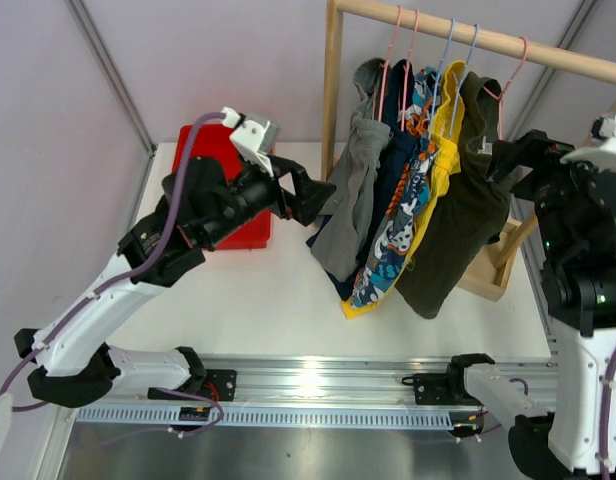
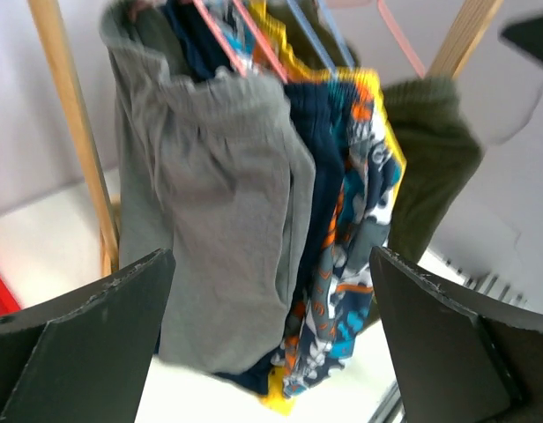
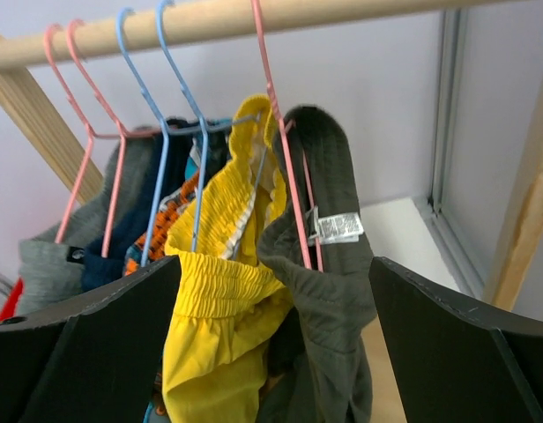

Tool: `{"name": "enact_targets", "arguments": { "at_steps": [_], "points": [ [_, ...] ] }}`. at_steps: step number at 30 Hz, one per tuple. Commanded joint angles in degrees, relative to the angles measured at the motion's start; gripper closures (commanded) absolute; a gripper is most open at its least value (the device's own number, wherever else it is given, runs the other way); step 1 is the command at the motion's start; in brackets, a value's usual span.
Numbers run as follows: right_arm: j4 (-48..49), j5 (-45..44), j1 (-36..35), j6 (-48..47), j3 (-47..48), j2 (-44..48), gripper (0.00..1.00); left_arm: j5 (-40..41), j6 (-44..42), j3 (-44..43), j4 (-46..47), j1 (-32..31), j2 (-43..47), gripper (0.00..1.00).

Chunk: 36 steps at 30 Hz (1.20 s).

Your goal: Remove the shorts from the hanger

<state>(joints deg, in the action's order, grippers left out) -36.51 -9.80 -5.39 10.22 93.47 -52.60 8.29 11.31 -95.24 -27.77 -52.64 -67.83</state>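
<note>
Left tool [image 1: 316, 200] (agape) — grey shorts [image 1: 348, 215], post [image 1: 332, 110] ahead

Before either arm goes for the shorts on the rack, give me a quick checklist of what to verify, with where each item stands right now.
1. Left gripper open: ok, fingers spread wide.
2. Right gripper open: ok, fingers spread wide.
3. Left gripper aimed at the grey shorts: ok, they hang between its fingers in the wrist view.
4. Right gripper aimed at the olive shorts: ok, they hang on the pink hanger just ahead of it.
5. Either gripper touching fabric: cannot tell.
6. Wooden rail carrying all five hangers: ok.
</note>
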Motion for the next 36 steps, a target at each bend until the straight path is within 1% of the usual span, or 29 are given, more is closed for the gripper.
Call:
{"name": "enact_targets", "arguments": {
  "at_steps": [1, 4, 5, 9, 12, 16, 18, 19, 20, 21, 22, 26, 30, 32, 33, 34, 35, 36],
  "points": [
    [0.1, 1.6, -0.1, -1.5, 4.5, -5.9, 0.05, 2.8, -0.7, 3.6, -0.9, -1.1, 2.6, 0.01],
    [-0.7, 2.8, -0.1, -1.7, 7.2, -11.3, 0.07, 3.4, 0.6, 6.6, 0.0, -1.5, 5.4, 0.01],
    [-0.8, 2.7, -0.1, -2.0, 8.9, -12.3, 0.08, 3.7, 1.1, 9.9, 0.1, -1.6, 7.4, 0.01],
    [-2.3, 1.8, -0.1, -2.3, 13.2, -17.9, 0.12, 5.9, 2.0, 16.8, 0.2, -1.6, 12.9, 0.01],
    [-1.1, 1.5, -0.1, -2.0, 12.9, -19.8, 0.16, 6.8, 2.2, 20.2, 0.0, -1.6, 16.2, 0.01],
    [-0.2, -0.8, 0.0, -2.3, 12.6, -21.1, 0.21, 7.9, 2.1, 22.4, -0.8, -1.6, 18.7, 0.01],
    [-0.1, -1.0, 0.6, -2.3, 12.4, -21.7, 0.25, 8.1, 2.1, 23.5, -1.0, -1.6, 19.4, 0.01],
    [0.1, -0.8, 0.7, -2.0, 11.9, -21.8, 0.33, 8.0, 2.2, 24.0, -0.8, -1.6, 19.7, 0.01],
    [0.5, -0.6, 0.7, -2.0, 11.6, -21.9, 0.35, 8.0, 2.3, 24.6, -0.5, -1.6, 19.8, 0.01],
    [0.7, -0.3, 0.7, -1.8, 11.2, -22.2, 0.40, 7.9, 2.4, 24.9, -0.4, -1.6, 20.1, 0.01],
    [0.7, 0.0, 0.7, -1.6, 10.8, -22.5, 0.49, 7.6, 2.7, 25.6, -0.3, -1.6, 20.2, 0.01],
    [0.3, 0.2, 0.7, -1.2, 10.4, -23.5, 0.58, 6.5, 3.4, 26.5, -0.2, -1.6, 20.3, 0.01],
    [0.6, 0.8, 0.8, -0.6, 9.2, -23.7, 0.60, 5.7, 4.1, 27.0, -0.1, -1.6, 20.4, 0.01],
    [1.0, 0.8, 0.8, -0.6, 8.1, -23.5, 0.66, 5.1, 4.3, 27.2, -0.1, -1.6, 20.4, 0.01],
    [1.4, 0.8, 0.9, -0.6, 7.9, -23.5, 0.71, 4.8, 4.5, 27.3, -0.1, -1.6, 20.3, 0.01],
    [1.5, 0.8, 0.9, -0.5, 7.6, -23.3, 0.96, 4.5, 4.6, 27.3, -0.1, -1.6, 20.2, 0.01],
    [1.6, 0.7, 0.9, -0.2, 7.3, -23.2, 1.00, 4.0, 4.7, 27.3, 0.1, -1.6, 19.9, 0.01],
    [2.4, 0.5, 1.0, 0.3, 7.0, -22.9, 1.00, 2.5, 4.6, 27.3, 0.2, -1.6, 19.6, 0.01]
  ]
}}
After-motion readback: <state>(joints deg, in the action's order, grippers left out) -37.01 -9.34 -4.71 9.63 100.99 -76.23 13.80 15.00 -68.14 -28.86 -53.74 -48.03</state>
